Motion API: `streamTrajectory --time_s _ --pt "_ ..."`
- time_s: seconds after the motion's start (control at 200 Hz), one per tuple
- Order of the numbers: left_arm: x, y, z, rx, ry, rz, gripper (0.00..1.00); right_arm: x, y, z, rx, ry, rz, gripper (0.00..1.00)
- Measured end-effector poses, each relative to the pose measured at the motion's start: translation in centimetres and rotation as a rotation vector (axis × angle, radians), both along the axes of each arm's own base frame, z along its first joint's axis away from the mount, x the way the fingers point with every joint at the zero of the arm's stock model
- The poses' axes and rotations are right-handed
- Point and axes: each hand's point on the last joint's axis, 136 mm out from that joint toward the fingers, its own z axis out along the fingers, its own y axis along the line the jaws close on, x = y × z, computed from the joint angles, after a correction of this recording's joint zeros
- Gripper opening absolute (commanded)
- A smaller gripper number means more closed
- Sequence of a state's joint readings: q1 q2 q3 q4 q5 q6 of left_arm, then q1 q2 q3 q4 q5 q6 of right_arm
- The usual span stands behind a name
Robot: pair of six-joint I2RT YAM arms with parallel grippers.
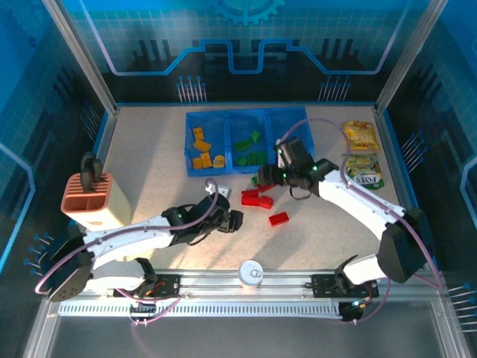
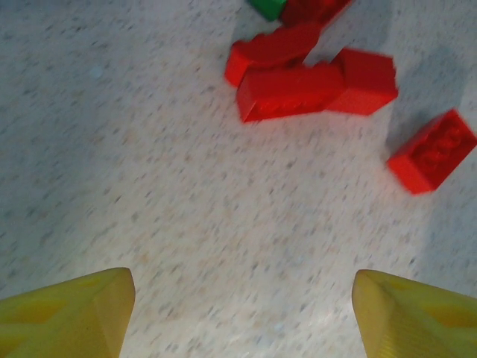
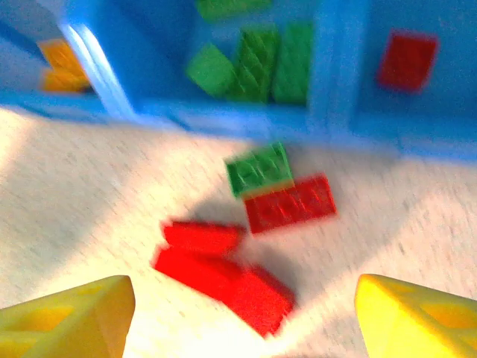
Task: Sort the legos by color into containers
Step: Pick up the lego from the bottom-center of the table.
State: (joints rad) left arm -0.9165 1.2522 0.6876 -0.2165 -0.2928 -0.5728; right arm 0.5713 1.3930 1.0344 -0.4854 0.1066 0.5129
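The blue tray holds yellow-orange legos in its left compartment and green legos in the middle one. One red lego lies in the right compartment. Loose red legos and a single red one lie on the table in front of the tray, with a green lego touching a red one. My left gripper is open just left of the pile, the red legos ahead of its empty fingers. My right gripper is open and hangs over the pile.
A salmon-pink slotted holder stands at the left. Two snack packets lie at the right beside the tray. A small round can sits on the near rail between the arm bases.
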Motion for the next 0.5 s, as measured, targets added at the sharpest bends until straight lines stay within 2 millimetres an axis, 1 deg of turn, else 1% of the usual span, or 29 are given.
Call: streamTrajectory --time_s 0.12,0.23,0.32,0.39,0.445,0.5 --pt "1.7 -2.0 0.1 -0.006 0.024 -0.006 0.8 -3.0 -2.1 -3.1 -0.031 0.054 -0.029 0.8" --pt "3.0 -3.1 -0.4 -0.008 0.048 -0.003 0.8 -5.2 -3.3 -5.0 -0.052 0.084 -0.037 0.81" --pt "3.8 -3.2 -1.3 -0.002 0.079 0.008 0.8 -6.4 -3.8 -6.2 -0.063 0.103 -0.04 0.83" --pt "4.2 -3.1 -2.1 0.003 0.104 0.018 0.8 -7.1 -3.9 -7.2 -0.075 0.118 -0.033 0.92" --pt "4.4 -2.9 -2.6 0.001 0.119 0.029 0.8 -7.7 -3.8 -7.8 -0.086 0.128 -0.025 0.94" --pt "4.6 -2.7 -2.7 -0.007 0.129 0.034 0.8 -8.1 -3.4 -8.2 -0.098 0.132 -0.006 0.95"
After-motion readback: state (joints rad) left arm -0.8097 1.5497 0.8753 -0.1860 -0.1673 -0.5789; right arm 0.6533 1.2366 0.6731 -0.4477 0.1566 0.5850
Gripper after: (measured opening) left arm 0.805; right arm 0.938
